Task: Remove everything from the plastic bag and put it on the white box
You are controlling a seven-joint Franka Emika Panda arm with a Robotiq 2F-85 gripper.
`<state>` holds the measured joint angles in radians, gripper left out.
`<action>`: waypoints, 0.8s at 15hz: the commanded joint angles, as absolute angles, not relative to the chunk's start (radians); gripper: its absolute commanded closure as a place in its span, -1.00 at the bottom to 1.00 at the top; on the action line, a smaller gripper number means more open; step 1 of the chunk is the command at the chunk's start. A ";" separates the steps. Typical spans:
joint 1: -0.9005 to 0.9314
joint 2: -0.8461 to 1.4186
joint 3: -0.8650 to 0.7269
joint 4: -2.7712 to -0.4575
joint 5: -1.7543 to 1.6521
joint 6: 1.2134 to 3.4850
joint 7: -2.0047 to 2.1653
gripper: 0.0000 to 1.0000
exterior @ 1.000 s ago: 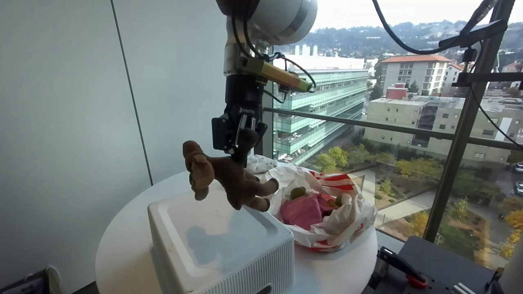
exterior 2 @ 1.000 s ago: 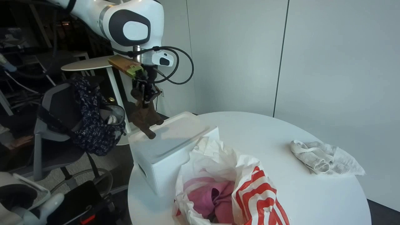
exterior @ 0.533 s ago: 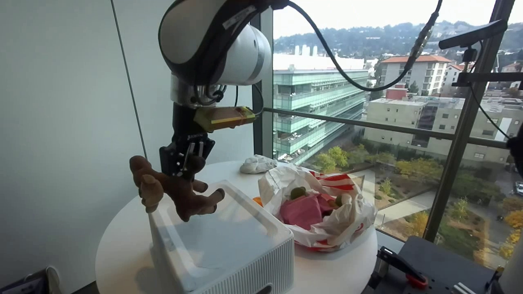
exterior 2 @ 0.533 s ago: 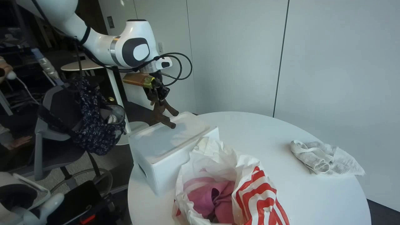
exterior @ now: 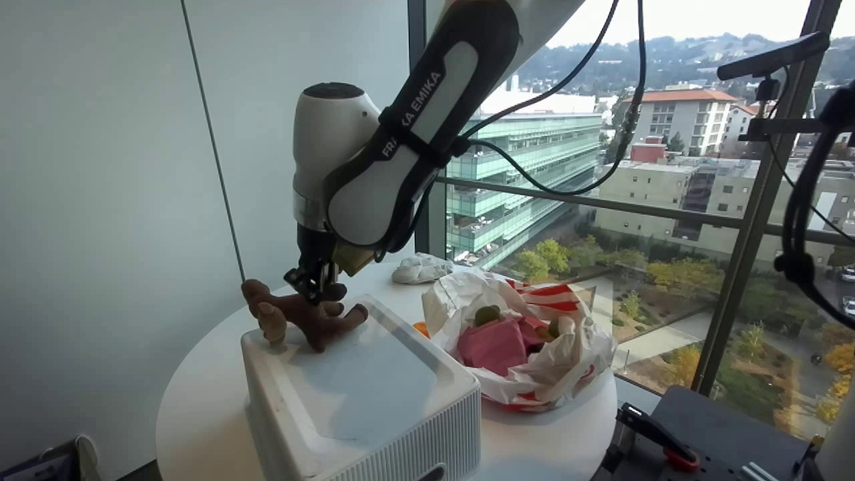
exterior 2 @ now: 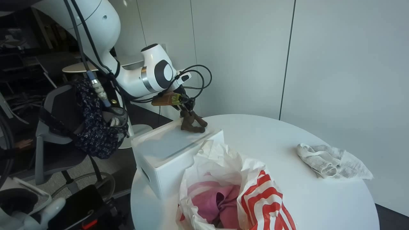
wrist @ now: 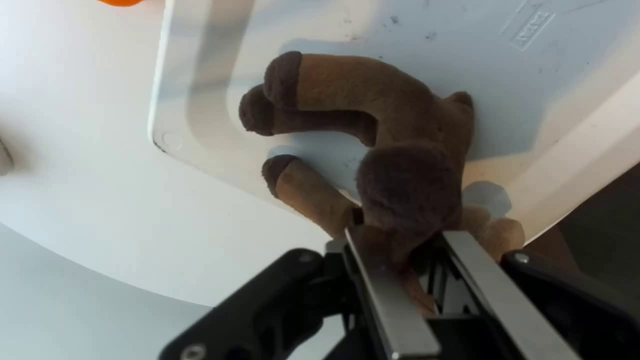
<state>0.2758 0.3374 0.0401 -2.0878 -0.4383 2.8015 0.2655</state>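
A round white table (exterior 2: 338, 204) by a tall window (exterior: 594, 204) bore a large white box (exterior: 374, 387) with rounded corners and a ribbed side. A brown, long-limbed plush toy (exterior: 300, 312) was at a corner of its lid, lower limbs apparently touching it, part seeming to reach past the edge. The black gripper (wrist: 401, 235) had its jaws parted, some of the plush between them and a gap to one side, so it did not seem clamped. The toy should be light, soft and hard to harm, its fuzzy fabric not slippery; the trunk or a thick limb would give the surest hold. Just beside the box, a wrinkled white plastic bag (exterior: 581, 354) with red stripes gaped upward. In it lay a soft-looking pink cloth (exterior: 494, 347), best pinched at a raised fold, and a round green fruit (exterior: 487, 315), likely firm and apt to roll. Another greenish thing (exterior: 553, 328) was too covered to name.
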 commanded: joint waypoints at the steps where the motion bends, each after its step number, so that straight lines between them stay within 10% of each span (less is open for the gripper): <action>1: 0.299 0.325 -0.021 -2.108 -0.514 2.842 0.341 -0.17; 6: 0.264 0.172 -0.089 -2.262 -0.524 2.798 0.372 -0.91; 12: 0.120 -0.015 -0.164 -2.460 -0.504 2.619 0.419 -1.00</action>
